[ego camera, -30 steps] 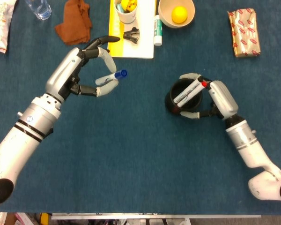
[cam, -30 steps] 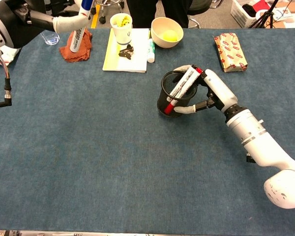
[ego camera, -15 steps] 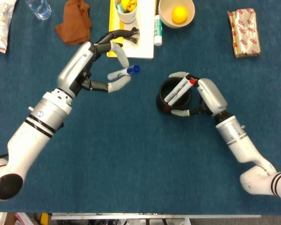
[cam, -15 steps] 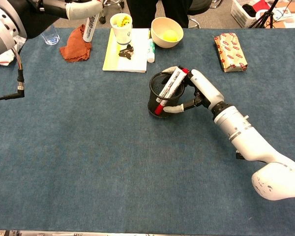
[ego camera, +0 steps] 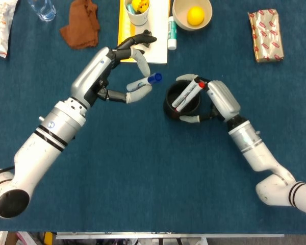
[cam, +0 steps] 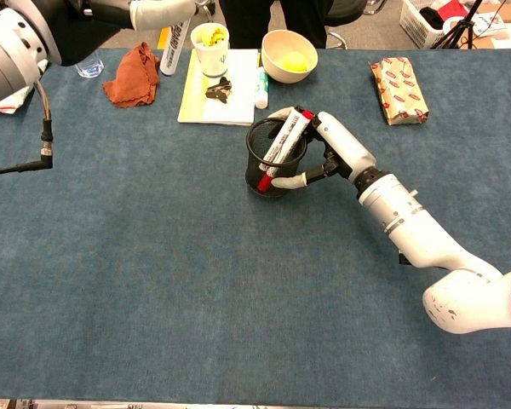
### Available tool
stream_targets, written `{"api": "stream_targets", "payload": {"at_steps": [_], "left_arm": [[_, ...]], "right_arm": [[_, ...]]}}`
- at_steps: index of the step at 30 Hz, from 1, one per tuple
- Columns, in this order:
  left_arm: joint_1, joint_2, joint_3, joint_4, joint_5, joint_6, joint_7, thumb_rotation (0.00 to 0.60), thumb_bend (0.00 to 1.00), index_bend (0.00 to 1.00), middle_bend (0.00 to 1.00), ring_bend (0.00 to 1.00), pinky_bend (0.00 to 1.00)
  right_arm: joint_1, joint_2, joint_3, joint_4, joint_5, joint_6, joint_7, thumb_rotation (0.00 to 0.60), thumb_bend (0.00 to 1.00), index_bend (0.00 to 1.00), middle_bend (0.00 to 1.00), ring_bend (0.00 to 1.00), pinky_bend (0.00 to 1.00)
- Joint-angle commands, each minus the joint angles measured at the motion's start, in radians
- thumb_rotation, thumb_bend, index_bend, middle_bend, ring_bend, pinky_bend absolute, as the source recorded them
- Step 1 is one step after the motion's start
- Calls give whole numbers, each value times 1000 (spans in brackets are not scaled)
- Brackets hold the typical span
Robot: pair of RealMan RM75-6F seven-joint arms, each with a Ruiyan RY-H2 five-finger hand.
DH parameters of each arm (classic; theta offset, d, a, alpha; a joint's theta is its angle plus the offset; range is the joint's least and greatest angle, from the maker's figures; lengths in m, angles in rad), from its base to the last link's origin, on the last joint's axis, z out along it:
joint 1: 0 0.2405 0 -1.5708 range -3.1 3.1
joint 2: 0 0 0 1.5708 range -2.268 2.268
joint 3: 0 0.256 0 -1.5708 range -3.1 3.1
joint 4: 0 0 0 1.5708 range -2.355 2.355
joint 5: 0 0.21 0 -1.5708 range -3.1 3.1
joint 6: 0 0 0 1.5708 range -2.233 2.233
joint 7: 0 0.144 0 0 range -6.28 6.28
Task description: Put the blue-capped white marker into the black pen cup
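Left hand (ego camera: 126, 76) pinches the blue-capped white marker (ego camera: 144, 83) between thumb and fingers, lifted off the table, long axis roughly level in the head view, cap end pointing right toward the black pen cup (ego camera: 182, 100). Cup lies just right of the cap tip, a small gap between. Right hand (ego camera: 214, 99) wraps the cup from its right side, moving it left toward the marker. A red-capped marker (ego camera: 187, 94) leans across the cup's mouth already, likely crowding the entry. Behind the left hand: yellow booklet (ego camera: 123, 48), white paper cup (ego camera: 137, 11), binder clip (cam: 219, 89); bowl (ego camera: 192, 14) beyond. Judgement: marker is held cap-up, to go in plain end first.
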Motion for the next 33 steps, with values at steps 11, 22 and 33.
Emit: {"api": "stream_targets", "payload": {"at_steps": [11,22,33], "left_arm": [[-28,-21,-17,-15,-42,6,36,600,510,677,173,69,153],[-65,-34,-51,-34,-107,21,91,600,510,678,176,69,153],[-101,-59,-82,-51,-246,77,180,600,509,683,189,69,157]], "right_arm": [[50,-4,21,-17,-2,9,-9,600,0,417,545,492,451],[115,14,60,-76,-3,14,-42,600,0,418,547,495,451],[170,57,100,-173,32,-47,-105,600,0,422,554,500,451]]}}
